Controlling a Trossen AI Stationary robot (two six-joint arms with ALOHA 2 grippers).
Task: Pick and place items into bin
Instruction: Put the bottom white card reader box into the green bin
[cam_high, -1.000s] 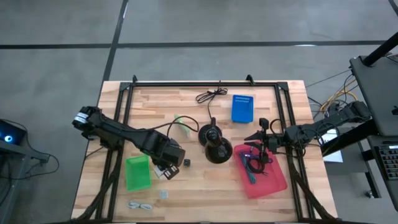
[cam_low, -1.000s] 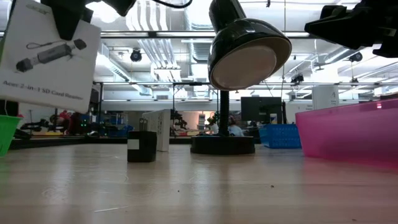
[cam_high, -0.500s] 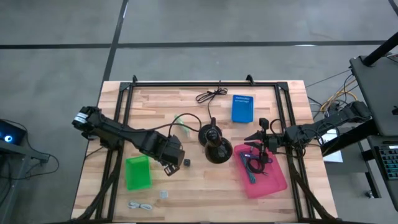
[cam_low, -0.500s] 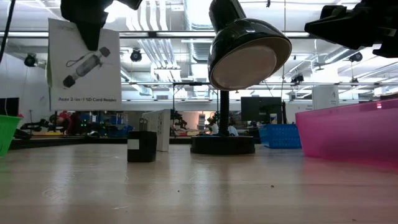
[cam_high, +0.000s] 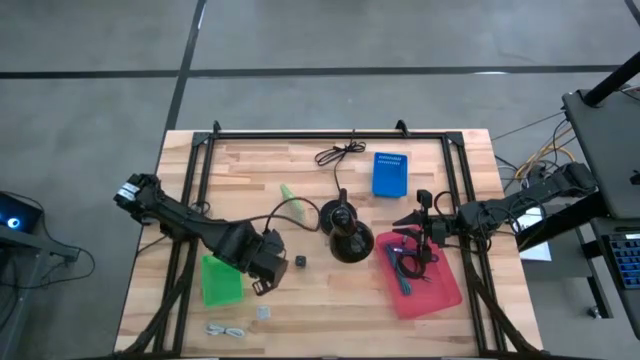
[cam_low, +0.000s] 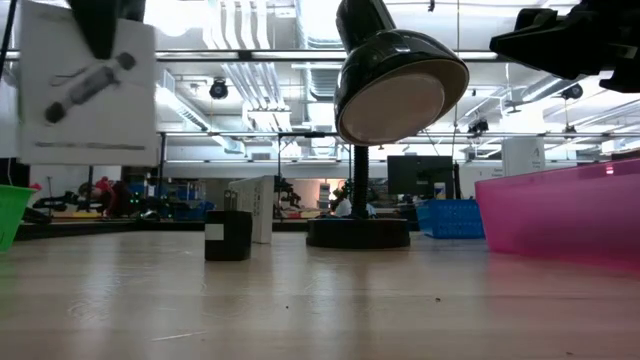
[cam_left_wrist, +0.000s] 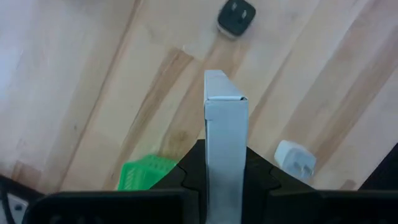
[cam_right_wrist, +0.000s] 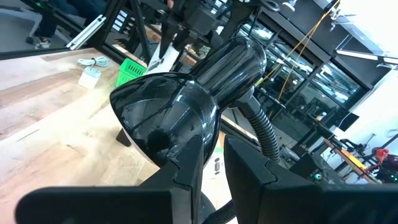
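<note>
My left gripper (cam_high: 262, 274) hovers beside the green bin (cam_high: 220, 278), shut on a flat white card-reader box (cam_low: 88, 85) that is lifted well above the table. A tiny black cube (cam_high: 300, 261) stands on the wood between the box and the black lamp (cam_high: 345, 235). A green packet (cam_high: 288, 192) and a coiled black cable (cam_high: 340, 152) lie farther back. My right gripper (cam_high: 425, 225) waits open, with a narrow gap, over the pink bin's (cam_high: 440, 290) far-left rim, empty. My left gripper (cam_left_wrist: 225, 165) pinches the white box between its two fingers, one on each broad face, at the box's upper edge (cam_low: 105, 25). The fingers come from above, pointing down. The box hangs below them, roughly upright and clear of the table; in the wrist view it shows edge-on (cam_left_wrist: 225, 124).
The pink bin holds a blue cable and a dark cable (cam_high: 405, 265). A blue bin (cam_high: 390, 173) sits at the far side. A white plug (cam_high: 262, 313) and a white cord (cam_high: 228, 328) lie near the front edge. The lamp's head (cam_low: 400, 85) overhangs the middle of the table.
My left gripper, still shut on the white box, swung it first a little toward the far side, then back toward the table's left and near edge, closer to the green bin. The box went from tilted to about upright.
</note>
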